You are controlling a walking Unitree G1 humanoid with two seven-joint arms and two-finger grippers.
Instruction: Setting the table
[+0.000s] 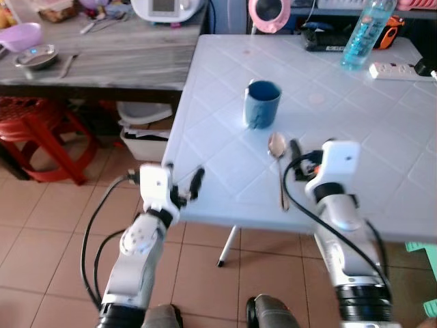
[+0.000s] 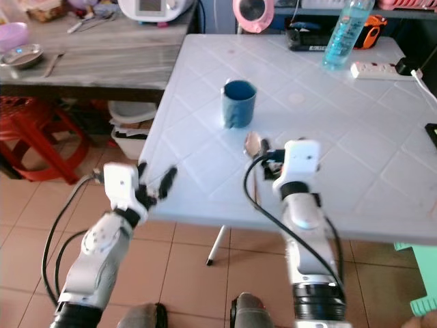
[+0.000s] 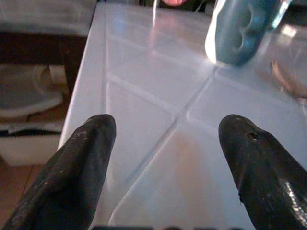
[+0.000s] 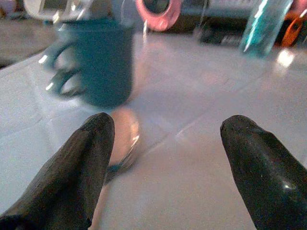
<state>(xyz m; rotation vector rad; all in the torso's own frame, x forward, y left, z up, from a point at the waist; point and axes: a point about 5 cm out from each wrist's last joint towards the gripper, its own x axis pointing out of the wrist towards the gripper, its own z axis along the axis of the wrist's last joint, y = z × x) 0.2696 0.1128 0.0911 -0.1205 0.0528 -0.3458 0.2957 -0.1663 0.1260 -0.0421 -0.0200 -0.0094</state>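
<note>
A blue mug [image 1: 263, 102] stands upright on the white table [image 1: 369, 130], left of its middle. A metal spoon [image 1: 278, 154] lies just in front of the mug, its bowl toward the mug and its handle toward the table's near edge. My right gripper [image 1: 300, 154] hovers low over the table beside the spoon, open. In the right wrist view the spoon's bowl [image 4: 123, 139] lies next to one finger [image 4: 81, 163], with the mug [image 4: 98, 62] ahead. My left gripper [image 1: 184, 171] is open at the table's near left edge, holding nothing.
A water bottle [image 1: 365, 31], a power strip [image 1: 399, 70] and a pink round object [image 1: 268, 14] sit along the table's far side. To the left is a wooden counter [image 1: 102, 58] with bowls. A red stool [image 1: 41, 133] and a white bin [image 1: 145, 133] stand below it.
</note>
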